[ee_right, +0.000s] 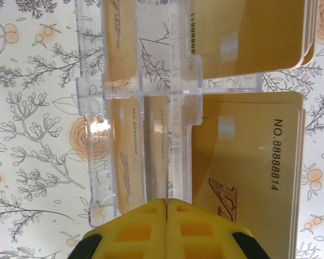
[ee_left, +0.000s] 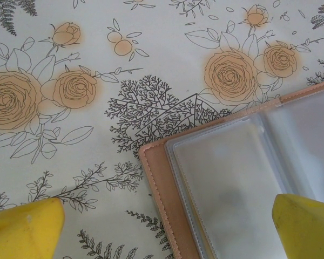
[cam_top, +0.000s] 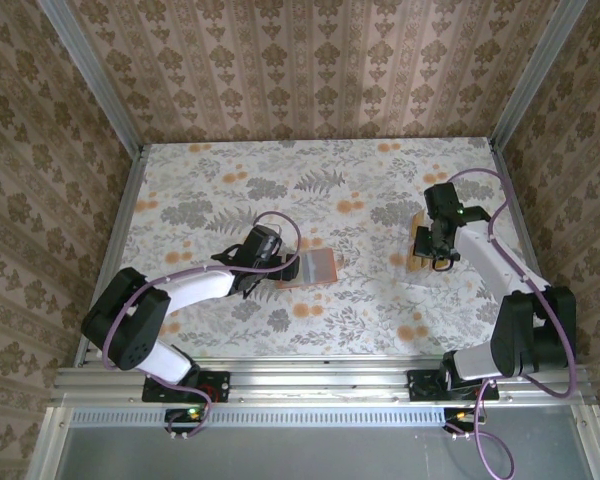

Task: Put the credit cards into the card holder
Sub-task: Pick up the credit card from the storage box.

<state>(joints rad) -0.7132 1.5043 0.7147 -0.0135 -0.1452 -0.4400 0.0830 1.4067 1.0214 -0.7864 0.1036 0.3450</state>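
Right fingers [ee_right: 146,232], pressed together over thin flat gold rectangular cards [ee_right: 248,162], could slip off and lift empty; left fingers [ee_left: 21,229] stand apart.

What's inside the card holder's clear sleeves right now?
The card holder lies open; its clear sleeves look empty, no cards visible. A yellow finger covers the lower right corner, so that part is unseen.

The counter [cam_top: 360,190] is pale, printed with grey leaves and orange flowers. The card holder [cam_top: 318,268] lies open near its middle. At the right side stands a clear plastic tray [ee_right: 140,97] with golden credit cards [ee_right: 243,162] in it.
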